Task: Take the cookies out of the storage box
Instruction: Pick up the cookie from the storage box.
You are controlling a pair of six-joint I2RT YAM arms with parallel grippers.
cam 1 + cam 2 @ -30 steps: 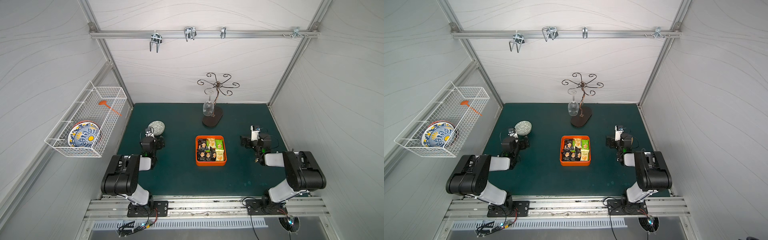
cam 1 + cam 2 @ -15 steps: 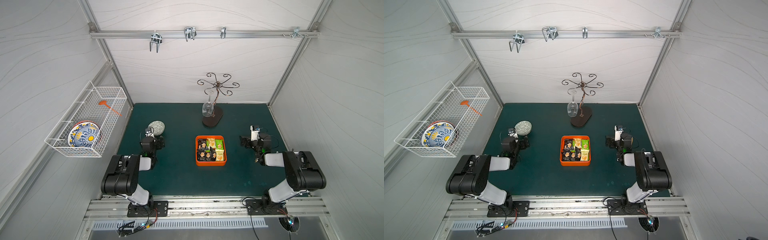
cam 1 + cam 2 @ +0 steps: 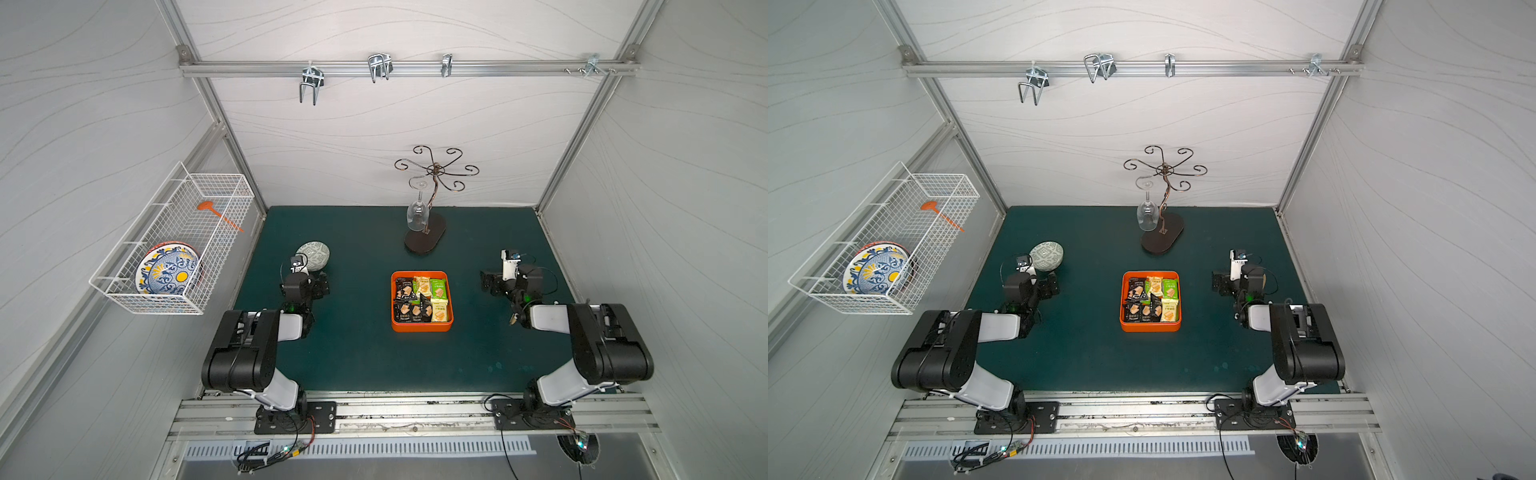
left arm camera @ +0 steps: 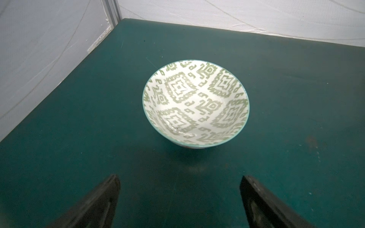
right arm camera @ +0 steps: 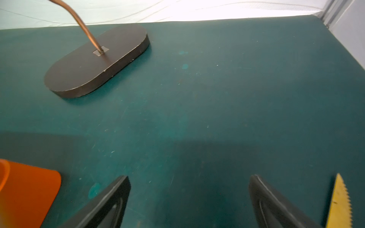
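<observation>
The storage box (image 3: 422, 328) is a shallow orange tray at the middle of the green table, seen in both top views (image 3: 1150, 327). Several cookies (image 3: 420, 299) lie inside it as black, green and pale yellow packets (image 3: 1152, 300). My left gripper (image 3: 306, 283) rests low at the table's left, well apart from the box. It is open and empty in the left wrist view (image 4: 179, 177). On the box's right side, my right gripper (image 3: 509, 278) is also open and empty (image 5: 189, 177). One corner of the storage box (image 5: 29, 193) shows beside it.
A green-patterned bowl (image 4: 195, 104) stands just ahead of the left gripper (image 3: 313, 255). A glass stand (image 3: 426, 239) holding a hanging wine glass (image 3: 417, 216) is behind the box, its base (image 5: 96, 61) ahead of the right gripper. A yellow saw-toothed strip (image 5: 338, 201) shows by one right finger.
</observation>
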